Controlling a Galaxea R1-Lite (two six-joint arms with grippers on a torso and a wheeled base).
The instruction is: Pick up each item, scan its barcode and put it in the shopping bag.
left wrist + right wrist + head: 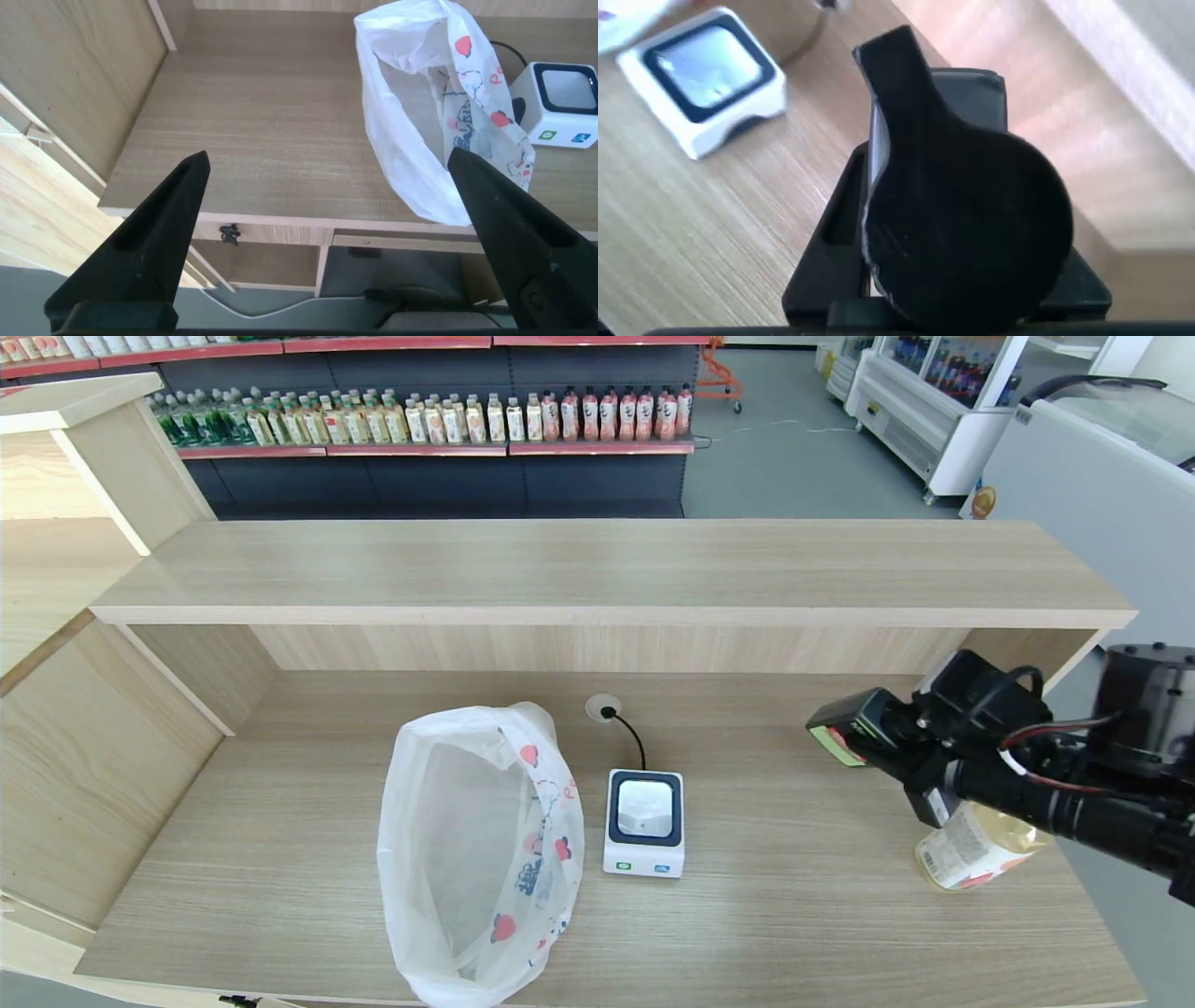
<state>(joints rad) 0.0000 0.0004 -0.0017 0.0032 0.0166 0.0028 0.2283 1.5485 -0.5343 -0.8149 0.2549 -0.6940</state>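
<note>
Your right tool (857,728) clamps a dark box (836,745); your left tool (329,163) gapes empty. Present the box's barcode squarely over the scanner (644,821) window.

Bright even light w/ soft shadows on counter (794,915), glare on scanner (643,809) glass, wide-angle bowing at edges.

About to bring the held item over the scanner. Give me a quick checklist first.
1. Right tool holds the dark box: ok.
2. Scanner window uncovered: ok.
3. Barcode turned toward the scanner: cannot tell.
4. Shopping bag mouth open: ok.
5. Left tool open, apart from the bag: ok.
6. Bottle under the right arm clear of the sweep: cannot tell.
</note>
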